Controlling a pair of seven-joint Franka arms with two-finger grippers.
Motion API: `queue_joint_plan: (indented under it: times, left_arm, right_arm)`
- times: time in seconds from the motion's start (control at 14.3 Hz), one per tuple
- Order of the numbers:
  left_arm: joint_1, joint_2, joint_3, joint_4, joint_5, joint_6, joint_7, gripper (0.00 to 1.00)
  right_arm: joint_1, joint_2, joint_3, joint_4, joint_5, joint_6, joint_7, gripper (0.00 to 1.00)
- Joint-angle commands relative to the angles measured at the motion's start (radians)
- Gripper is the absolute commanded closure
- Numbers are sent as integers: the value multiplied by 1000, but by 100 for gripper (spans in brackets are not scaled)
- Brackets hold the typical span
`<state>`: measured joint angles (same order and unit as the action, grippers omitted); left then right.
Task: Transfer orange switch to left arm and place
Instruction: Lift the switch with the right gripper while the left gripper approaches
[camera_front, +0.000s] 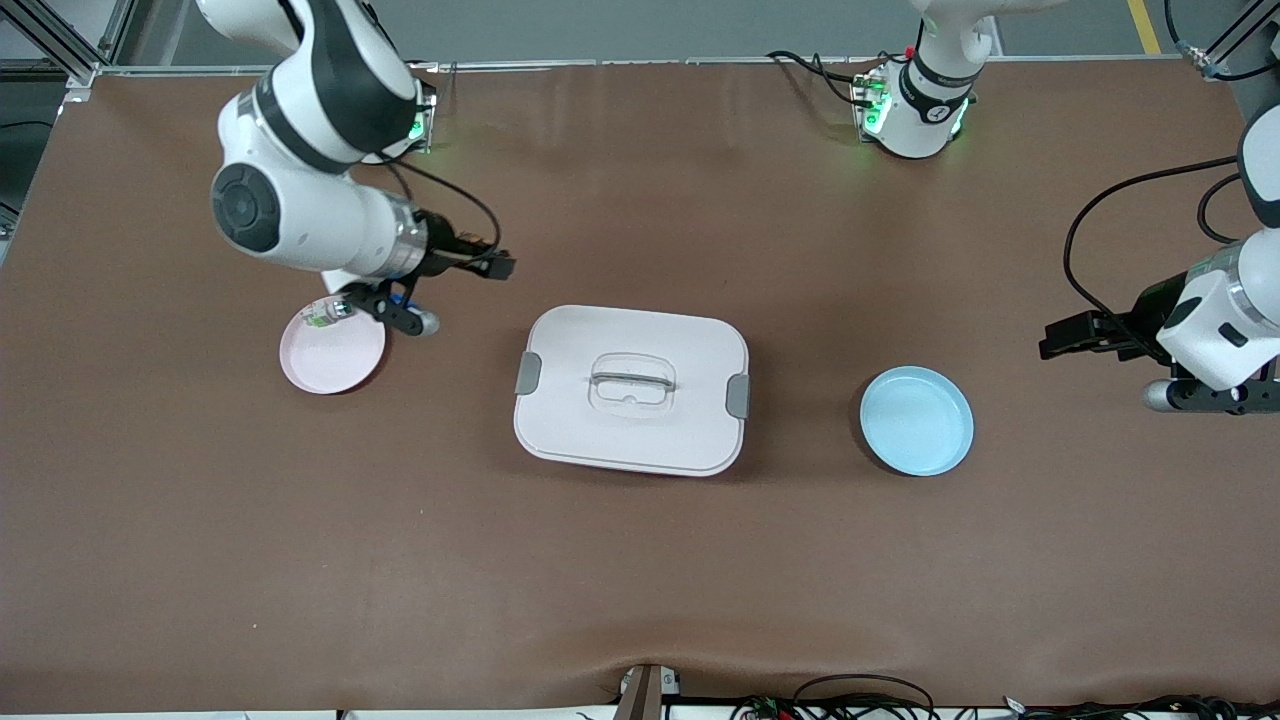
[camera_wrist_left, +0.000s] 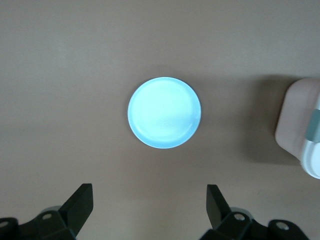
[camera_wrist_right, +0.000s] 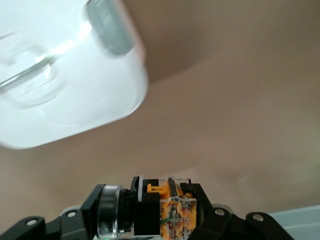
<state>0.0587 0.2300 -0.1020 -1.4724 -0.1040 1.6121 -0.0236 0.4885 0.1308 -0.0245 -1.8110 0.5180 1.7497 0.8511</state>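
Front view: brown table (camera_front: 640, 560) under grey floor; right gripper (camera_wrist_right: 150, 210) jaws pinch orange switch (camera_wrist_right: 165, 207), left gripper (camera_wrist_left: 150, 205) jaws spread.

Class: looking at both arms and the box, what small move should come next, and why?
Probably lift the right end effector higher: it is shut on the switch beside the pink plate, the box sits between it and the left end effector, which waits open near the blue plate.
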Motion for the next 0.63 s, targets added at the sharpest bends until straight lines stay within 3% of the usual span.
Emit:
queue_joint_plan:
  times: [0.0,0.21,0.56]
  left_arm:
    - [12,-35,2,-3,-161,-30,-6,0]
    - [3,-57,-10,-5,-285,-31,-134,0]
    - [4,-101,-143,-13,-345,-55,-321,0]
  right_arm:
    - [70,97,-14,155,100,11,165,90]
    - [119,161,-14,240,207,108,288,90]
    - [177,210,-15,263,307,261,376,89]
